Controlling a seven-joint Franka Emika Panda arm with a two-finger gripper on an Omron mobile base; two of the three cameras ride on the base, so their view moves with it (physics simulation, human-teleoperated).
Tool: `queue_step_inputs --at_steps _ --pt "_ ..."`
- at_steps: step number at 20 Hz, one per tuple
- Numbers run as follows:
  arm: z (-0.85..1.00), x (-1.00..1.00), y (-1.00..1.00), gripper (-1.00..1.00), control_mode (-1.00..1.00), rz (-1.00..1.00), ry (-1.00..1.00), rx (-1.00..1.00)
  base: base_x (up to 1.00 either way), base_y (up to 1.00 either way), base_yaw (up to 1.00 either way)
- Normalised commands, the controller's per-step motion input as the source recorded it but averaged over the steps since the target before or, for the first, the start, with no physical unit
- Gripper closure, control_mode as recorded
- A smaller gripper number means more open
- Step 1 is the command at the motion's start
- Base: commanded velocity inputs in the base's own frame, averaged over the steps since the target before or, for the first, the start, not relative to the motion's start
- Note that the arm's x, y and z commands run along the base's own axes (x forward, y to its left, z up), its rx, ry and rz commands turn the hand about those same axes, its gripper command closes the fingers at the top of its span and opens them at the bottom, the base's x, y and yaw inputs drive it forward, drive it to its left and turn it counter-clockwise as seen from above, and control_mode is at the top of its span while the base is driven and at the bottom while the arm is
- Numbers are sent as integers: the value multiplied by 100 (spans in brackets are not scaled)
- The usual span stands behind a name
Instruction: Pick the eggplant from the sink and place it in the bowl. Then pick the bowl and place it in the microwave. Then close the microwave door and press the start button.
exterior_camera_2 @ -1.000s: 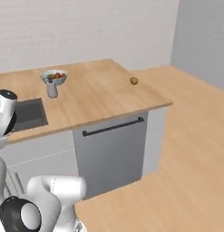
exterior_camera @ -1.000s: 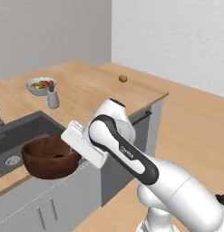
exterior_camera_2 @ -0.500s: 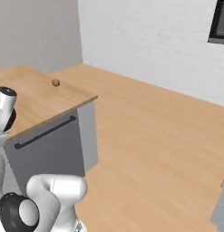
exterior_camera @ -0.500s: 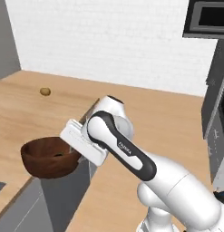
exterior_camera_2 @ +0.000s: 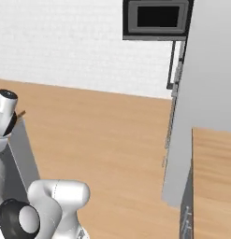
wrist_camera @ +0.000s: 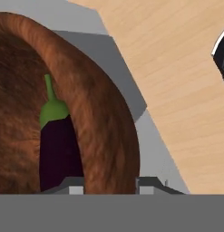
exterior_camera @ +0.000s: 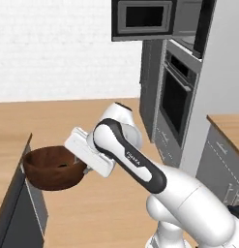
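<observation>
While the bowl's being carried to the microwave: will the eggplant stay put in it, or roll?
Probably shifts a little: the eggplant looks glossy and rounded, lying loose on the curved inner wall. It likely stays inside, since the bowl is deep and much larger. The gripper pinches one rim only, so the bowl may tilt.

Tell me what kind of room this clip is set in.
A kitchen, rendered rather than real. A built-in microwave sits high in a tall grey unit above a wall oven, wood-topped cabinets stand nearby, and the gripper holds a wooden bowl with an eggplant inside.
</observation>
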Motion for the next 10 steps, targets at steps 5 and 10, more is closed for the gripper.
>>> queue_step_inputs --at_steps 5,10 --pt "0 0 0 100 100 0 0 0 67 -1 -58" --pt "0 0 0 100 100 0 0 0 65 13 -46"
